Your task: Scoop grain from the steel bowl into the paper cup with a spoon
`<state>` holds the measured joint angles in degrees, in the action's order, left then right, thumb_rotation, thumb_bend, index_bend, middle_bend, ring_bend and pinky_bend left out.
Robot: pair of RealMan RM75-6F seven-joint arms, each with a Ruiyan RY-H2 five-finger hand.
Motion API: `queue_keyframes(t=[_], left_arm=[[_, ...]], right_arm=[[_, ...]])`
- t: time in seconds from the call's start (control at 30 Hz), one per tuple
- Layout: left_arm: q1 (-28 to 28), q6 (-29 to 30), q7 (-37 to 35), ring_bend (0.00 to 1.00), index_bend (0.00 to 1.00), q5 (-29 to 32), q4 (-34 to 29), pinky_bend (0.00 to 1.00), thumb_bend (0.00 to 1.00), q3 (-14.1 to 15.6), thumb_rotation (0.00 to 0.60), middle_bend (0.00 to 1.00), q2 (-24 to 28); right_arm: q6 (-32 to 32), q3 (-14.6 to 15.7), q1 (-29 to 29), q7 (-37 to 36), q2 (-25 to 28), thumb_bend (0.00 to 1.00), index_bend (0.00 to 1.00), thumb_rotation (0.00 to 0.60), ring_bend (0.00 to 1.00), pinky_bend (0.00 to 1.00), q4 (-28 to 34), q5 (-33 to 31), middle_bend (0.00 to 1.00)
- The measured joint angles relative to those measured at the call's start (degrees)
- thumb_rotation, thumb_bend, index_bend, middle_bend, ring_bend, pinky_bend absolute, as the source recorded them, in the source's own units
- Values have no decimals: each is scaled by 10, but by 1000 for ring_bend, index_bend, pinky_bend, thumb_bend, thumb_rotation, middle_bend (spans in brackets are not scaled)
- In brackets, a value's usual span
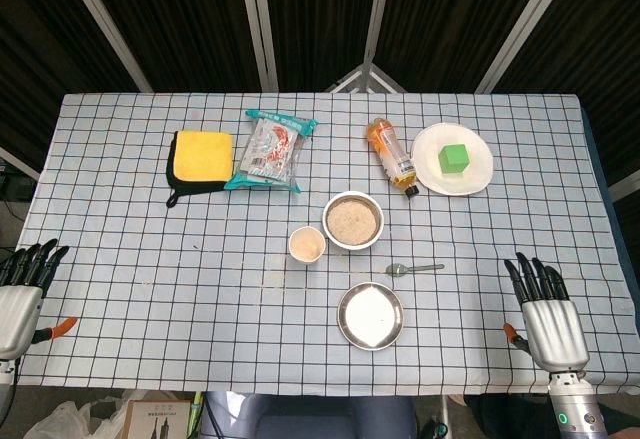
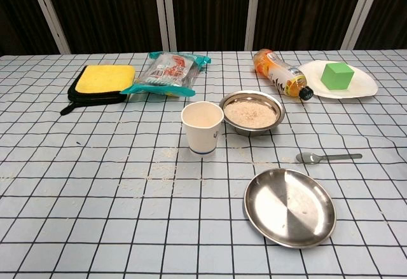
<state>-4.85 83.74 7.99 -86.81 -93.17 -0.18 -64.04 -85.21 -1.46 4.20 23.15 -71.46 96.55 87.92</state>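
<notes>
A steel bowl (image 1: 352, 220) (image 2: 252, 112) full of pale grain sits mid-table. The white paper cup (image 1: 306, 244) (image 2: 202, 127) stands upright just to its front left, apart from it. A metal spoon (image 1: 413, 269) (image 2: 327, 157) lies flat on the cloth to the right of the bowl, handle pointing right. My left hand (image 1: 22, 289) hovers above the table's left front edge, fingers extended and apart, holding nothing. At the right front edge my right hand (image 1: 543, 309) hovers the same way, well right of the spoon. The chest view shows neither hand.
An empty steel plate (image 1: 370, 315) (image 2: 289, 206) lies in front of the spoon. Further back are a yellow sponge (image 1: 200, 156), a snack packet (image 1: 268, 150), a lying orange bottle (image 1: 392, 155) and a white plate (image 1: 478, 164) with a green cube (image 1: 454, 157). Loose grains dot the cloth near the cup.
</notes>
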Motion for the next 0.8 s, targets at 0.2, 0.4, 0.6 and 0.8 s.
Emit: queue_keyframes(t=[0.2,0.4,0.6,0.8], left_arm=[[0,0,0,0,0,0,0,0,0,0,600,0,0],[1,3,0,0,0,-5,0,0,0,1,600,0,0],[0,1,-1,0,0,-3,2,0,0,1,600,0,-1],[0,2,-8,0,0,-8,2,0,0,3,600,0,1]], right_arm=[[-10,-3,-2,-2,-4,247,0,600,0,111,-3,4,0],[-14,-3,-4,-9,-6,247,0,600,23,201,-4,8,5],[-19,-8,3,-24,-15,247,49,600,659,841,-3,26,541],[11,-21,23,-39,-30,246,307,600,928,999,-1,9,840]])
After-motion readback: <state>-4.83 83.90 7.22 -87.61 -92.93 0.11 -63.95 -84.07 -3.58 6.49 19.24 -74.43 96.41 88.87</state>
